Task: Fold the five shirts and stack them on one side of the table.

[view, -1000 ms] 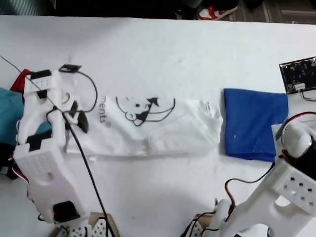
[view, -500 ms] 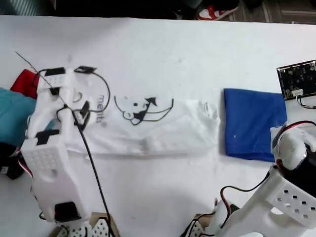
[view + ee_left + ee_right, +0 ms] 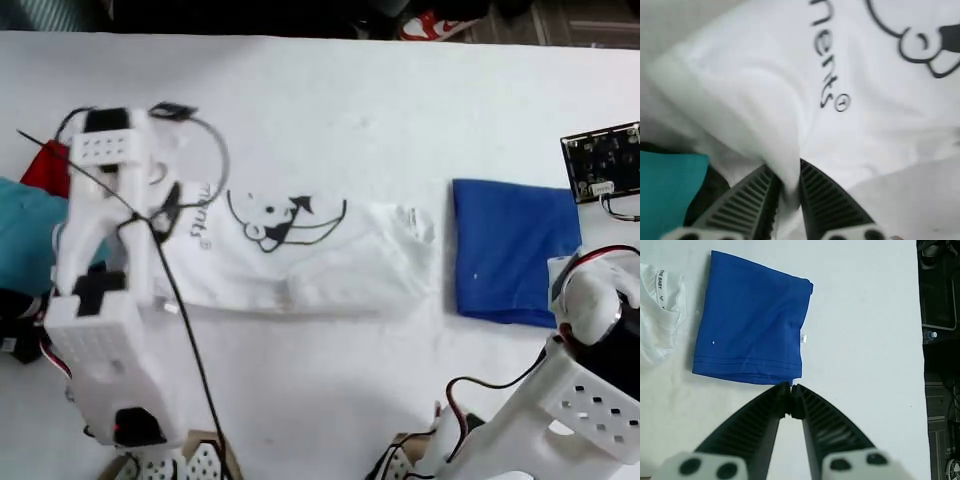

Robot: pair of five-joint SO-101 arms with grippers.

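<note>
A white shirt (image 3: pixel 300 255) with a black cartoon print lies folded into a long strip across the middle of the table. My left gripper (image 3: pixel 788 176) is shut on its left end, and a fold of the white shirt (image 3: pixel 765 115) is pinched between the fingers. In the high view the left gripper (image 3: pixel 163 215) sits over that same end. A folded blue shirt (image 3: pixel 515 250) lies to the right of the white one. My right gripper (image 3: pixel 790 391) is shut on nothing, hanging above bare table just short of the blue shirt (image 3: pixel 752 322).
A teal shirt (image 3: pixel 25 235) and a red one (image 3: pixel 45 168) lie bunched at the table's left edge, beside the left arm. A black circuit board (image 3: pixel 603 160) with wires at the right edge is the right arm's wrist camera. The right arm (image 3: pixel 590 340) stands at the front right corner.
The left arm has swung toward the back of the table with the shirt's left end, and the white shirt has slid slightly left. The right arm drew back a little, then held still.
</note>
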